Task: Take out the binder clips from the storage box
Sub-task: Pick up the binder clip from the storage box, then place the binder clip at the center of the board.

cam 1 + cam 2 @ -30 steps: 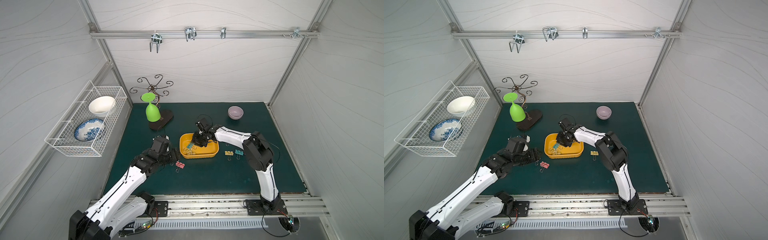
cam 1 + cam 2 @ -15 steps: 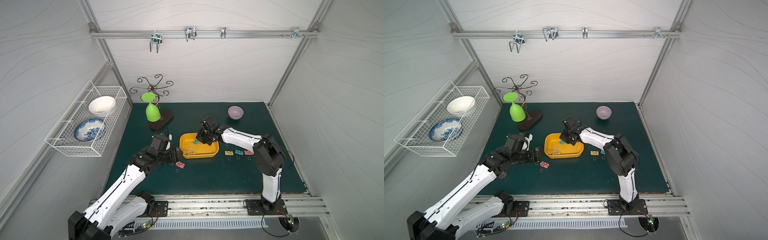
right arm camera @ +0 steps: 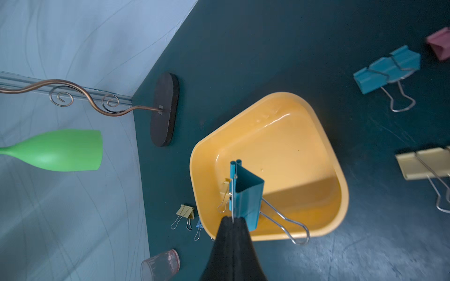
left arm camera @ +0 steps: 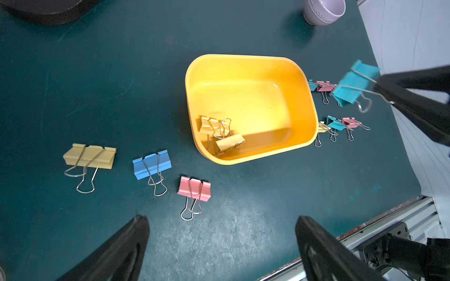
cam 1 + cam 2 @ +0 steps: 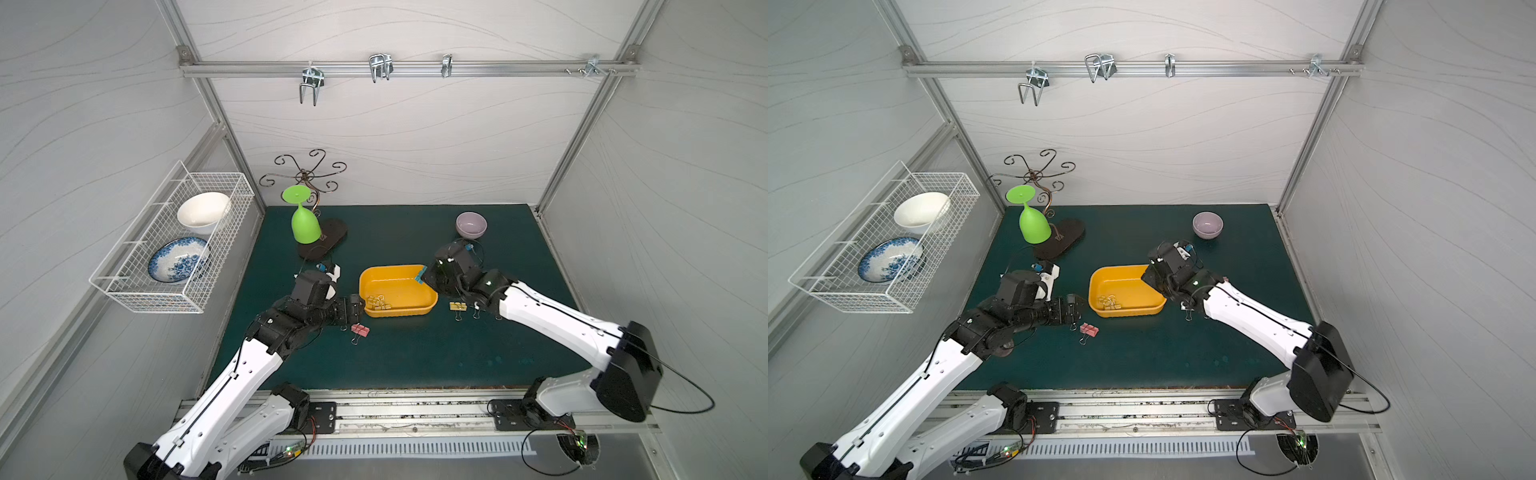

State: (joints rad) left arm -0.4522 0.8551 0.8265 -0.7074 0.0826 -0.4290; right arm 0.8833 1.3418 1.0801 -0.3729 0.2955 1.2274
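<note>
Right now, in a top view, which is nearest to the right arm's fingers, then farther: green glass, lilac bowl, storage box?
1. storage box, just beside the fingers.
2. lilac bowl, farther back.
3. green glass, hanging far left.

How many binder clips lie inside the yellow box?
2. A yellow clip and a second yellow clip lie together in one corner of the storage box. The right gripper holds a teal clip aloft. None seems hidden.

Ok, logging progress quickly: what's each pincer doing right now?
Left pincer: open, empty.
Right pincer: shut on a teal binder clip.
</note>
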